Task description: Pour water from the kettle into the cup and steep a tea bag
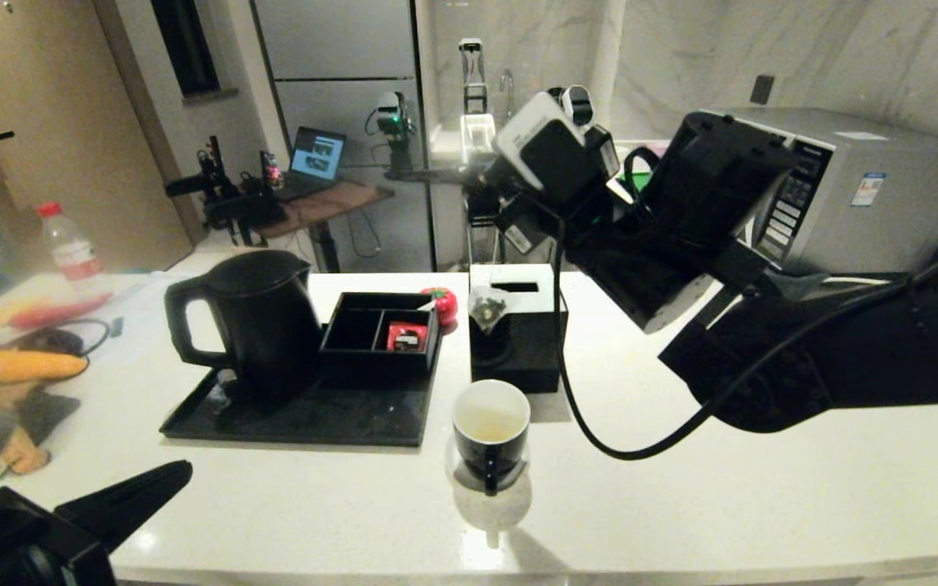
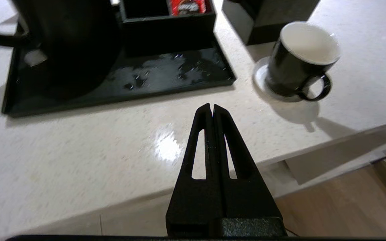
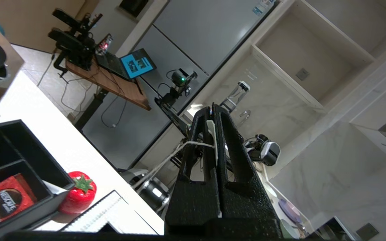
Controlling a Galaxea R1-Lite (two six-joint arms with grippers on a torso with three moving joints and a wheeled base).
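- Cup (image 1: 491, 427): lower centre of the head view, standing upright on the pale counter (image 1: 681, 496) on a small round coaster (image 2: 263, 87), handle turned toward the camera; white inside, holding a shallow layer of pale yellowish water (image 1: 488, 425).
- Kettle (image 1: 257, 317): centre left, upright on the left part of a black tray (image 1: 306, 419), lid on, loop handle pointing to frame left, spout toward the right.
- Black divided box (image 1: 379, 330): on the same tray, just right of the kettle; right compartment holding a red packet (image 1: 406, 336), left compartment looking dark and bare (contents not discernible).
- Small red strawberry-shaped thing (image 1: 441, 303): just behind the box's right corner.
- Black tissue box (image 1: 518, 334): directly behind the cup, slot on top.
- Tea bag (image 1: 488, 311): hanging in mid-air in front of the tissue box, above and behind the cup, not in the water.
- Right gripper (image 3: 212, 112): raised in the upper middle of the head view, fingers pressed together on the tea bag's string and white tag (image 3: 211, 129), seen pinched near the tips in the right wrist view.
- Left gripper (image 2: 212, 107): lower left corner of the head view, above the counter's near edge, fingers fully together, holding nothing.
- Microwave (image 1: 852, 191): upper right, on the counter.
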